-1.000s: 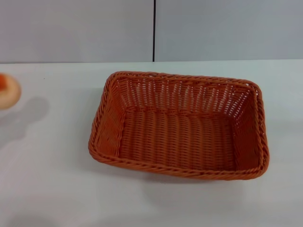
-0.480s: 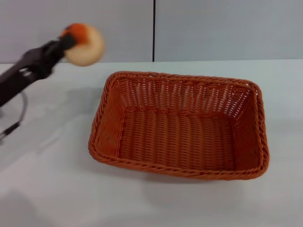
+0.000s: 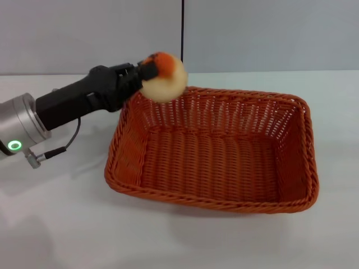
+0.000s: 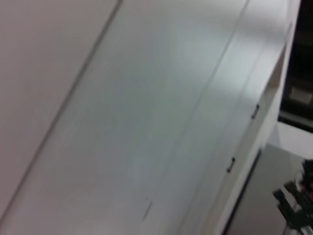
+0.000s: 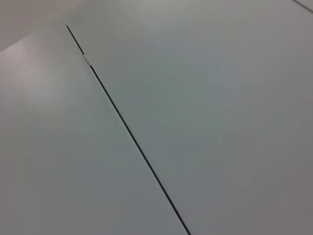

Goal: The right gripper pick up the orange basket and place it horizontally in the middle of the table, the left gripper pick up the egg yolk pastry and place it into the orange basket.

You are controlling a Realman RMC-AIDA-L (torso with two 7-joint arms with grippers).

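Note:
The orange basket [image 3: 213, 148] lies lengthwise in the middle of the white table [image 3: 56, 224], open side up and with nothing in it. My left gripper [image 3: 150, 68] reaches in from the left and is shut on the egg yolk pastry [image 3: 164, 77], a cream bun with an orange-red top. The pastry hangs in the air just above the basket's far left corner. The right gripper is out of view. Both wrist views show mostly pale wall panels.
A grey wall with a dark vertical seam [image 3: 182, 36] rises behind the table's far edge. A thin cable [image 3: 61, 147] loops under the left arm's silver wrist section [image 3: 19, 131]. Bare tabletop lies in front of and left of the basket.
The left arm has swung in from the left, carrying the pastry rightward and slightly higher to the basket's far left corner. The basket has not moved.

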